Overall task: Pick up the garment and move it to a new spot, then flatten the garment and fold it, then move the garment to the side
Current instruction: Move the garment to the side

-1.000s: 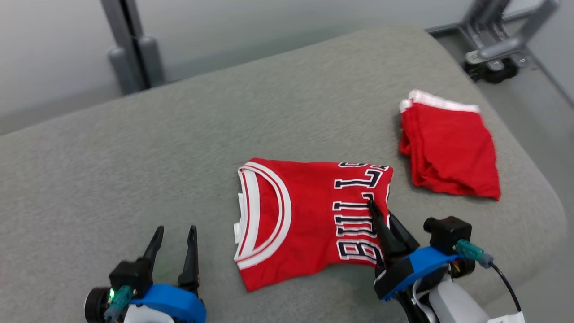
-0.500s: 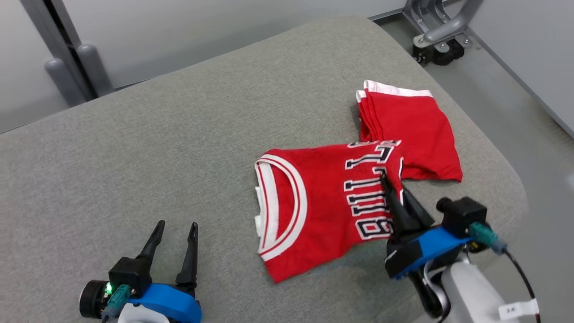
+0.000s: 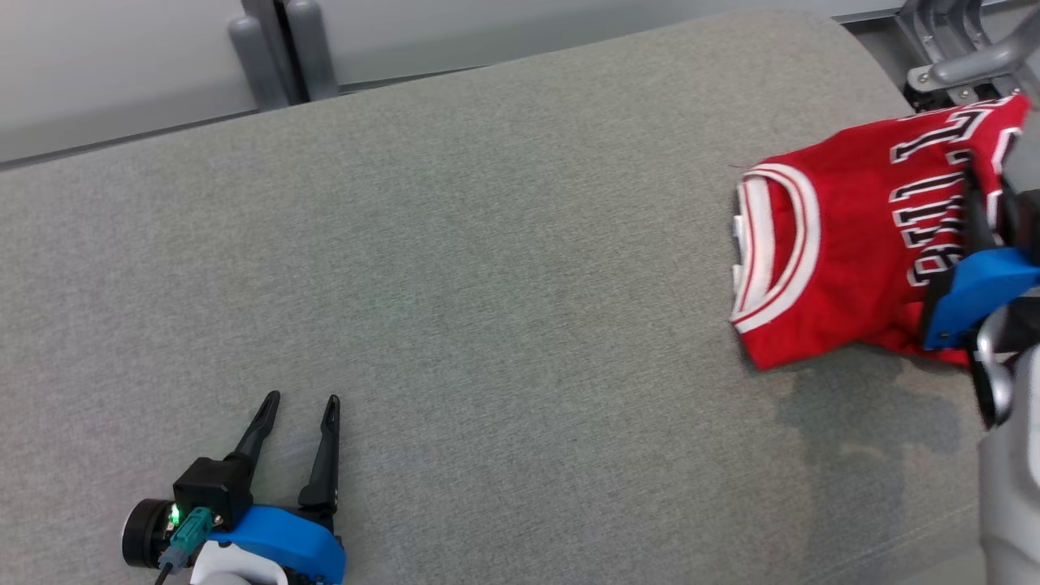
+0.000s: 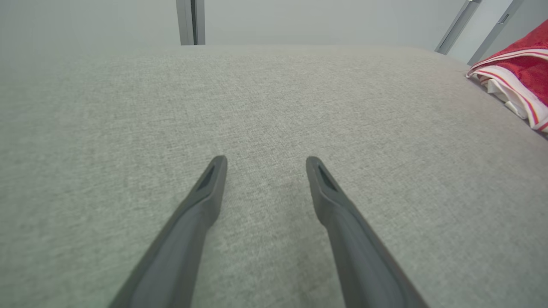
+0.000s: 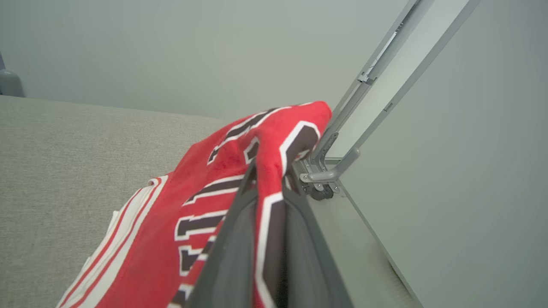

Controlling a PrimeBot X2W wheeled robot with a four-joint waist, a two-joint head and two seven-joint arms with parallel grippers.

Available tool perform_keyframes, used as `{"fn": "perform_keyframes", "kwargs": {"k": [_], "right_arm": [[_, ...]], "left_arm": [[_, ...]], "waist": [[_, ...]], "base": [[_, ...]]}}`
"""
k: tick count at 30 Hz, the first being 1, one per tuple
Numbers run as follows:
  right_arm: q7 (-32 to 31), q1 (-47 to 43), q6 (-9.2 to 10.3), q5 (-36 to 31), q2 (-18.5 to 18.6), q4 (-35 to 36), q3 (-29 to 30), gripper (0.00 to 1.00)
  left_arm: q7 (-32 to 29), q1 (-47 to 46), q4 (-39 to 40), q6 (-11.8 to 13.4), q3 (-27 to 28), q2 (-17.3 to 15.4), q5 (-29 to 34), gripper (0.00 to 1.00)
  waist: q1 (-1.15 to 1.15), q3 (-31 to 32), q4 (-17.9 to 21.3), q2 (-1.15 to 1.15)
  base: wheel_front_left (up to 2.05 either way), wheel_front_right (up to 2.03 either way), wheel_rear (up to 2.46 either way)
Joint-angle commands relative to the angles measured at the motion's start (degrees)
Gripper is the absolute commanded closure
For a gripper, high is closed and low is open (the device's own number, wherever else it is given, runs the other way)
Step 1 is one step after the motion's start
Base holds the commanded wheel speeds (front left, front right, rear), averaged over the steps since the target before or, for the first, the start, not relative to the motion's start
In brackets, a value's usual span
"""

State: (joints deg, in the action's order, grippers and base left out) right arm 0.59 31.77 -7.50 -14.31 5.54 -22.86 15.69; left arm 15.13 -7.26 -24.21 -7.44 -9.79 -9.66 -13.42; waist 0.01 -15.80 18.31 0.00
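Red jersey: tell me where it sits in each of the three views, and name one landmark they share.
Head view: red jersey at the far right, upper half, gripped by the right end effector.
Left wrist view: at the right edge, upper part, collar trim facing the camera.
Right wrist view: centre to lower left, clamped by that end effector.
Shared landmark: the grey cushioned surface.

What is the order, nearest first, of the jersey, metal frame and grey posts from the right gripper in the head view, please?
1. Jersey, far right, clamped by the right gripper.
2. Metal frame, top right, just beyond.
3. Grey posts, top left, across the cushion.
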Motion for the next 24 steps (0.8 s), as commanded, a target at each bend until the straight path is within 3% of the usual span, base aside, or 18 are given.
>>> {"fn": "perform_keyframes", "kwargs": {"k": [1, 7, 8, 9, 10, 16, 24], "right_arm": [[-1.7, 0.5, 0.02, -2.7, 2.2, 1.8, 2.1, 1.00], [-6.0, -0.1, 0.03, -5.6, 5.4, 4.9, 7.1, 1.00], [-6.5, -0.2, 0.03, -6.3, 5.4, 5.4, 8.0, 0.77], [-7.0, -0.3, 0.03, -6.6, 5.2, 5.8, 9.0, 0.31], [-6.8, 0.0, 0.03, -7.0, 4.6, 6.5, 9.8, 0.00], [-2.1, 1.0, 0.02, -8.9, 2.2, 10.6, 11.0, 0.00], [5.0, -0.6, 0.02, -5.0, -2.6, 13.3, 3.6, 0.00]], "left_arm": [[0.0, -0.9, 0.2, -0.1, 0.1, -0.6, -0.5, 0.00], [-0.1, -0.6, -0.7, -0.1, -0.1, -1.8, -1.3, 0.00], [-0.1, -0.5, -1.0, 0.0, -0.2, -1.9, -1.3, 0.00], [-0.1, -0.6, -1.0, 0.0, -0.3, -2.0, -1.4, 0.00], [-0.1, -0.7, -1.1, 0.0, -0.4, -2.1, -1.4, 0.00], [-0.1, -1.5, -1.1, 0.0, 0.4, -2.3, -1.5, 0.00], [0.0, -2.2, -1.8, 0.6, 5.4, 0.8, 0.6, 0.00]], "waist": [[-0.01, -1.8, -2.5, 0.00], [-0.01, -3.0, -4.6, 0.00], [-0.01, -3.1, -4.8, 0.00], [-0.01, -3.3, -5.0, 0.00], [-0.01, -3.4, -5.2, 0.00], [-0.01, -3.3, -6.3, 0.00], [-0.01, 0.4, -10.0, 0.00]], "base": [[0.00, 0.00, 0.00], [0.00, 0.00, 0.00], [0.00, 0.00, 0.00], [0.00, 0.00, 0.00], [0.00, 0.00, 0.00], [0.00, 0.00, 0.00], [0.00, 0.00, 0.00]]}}
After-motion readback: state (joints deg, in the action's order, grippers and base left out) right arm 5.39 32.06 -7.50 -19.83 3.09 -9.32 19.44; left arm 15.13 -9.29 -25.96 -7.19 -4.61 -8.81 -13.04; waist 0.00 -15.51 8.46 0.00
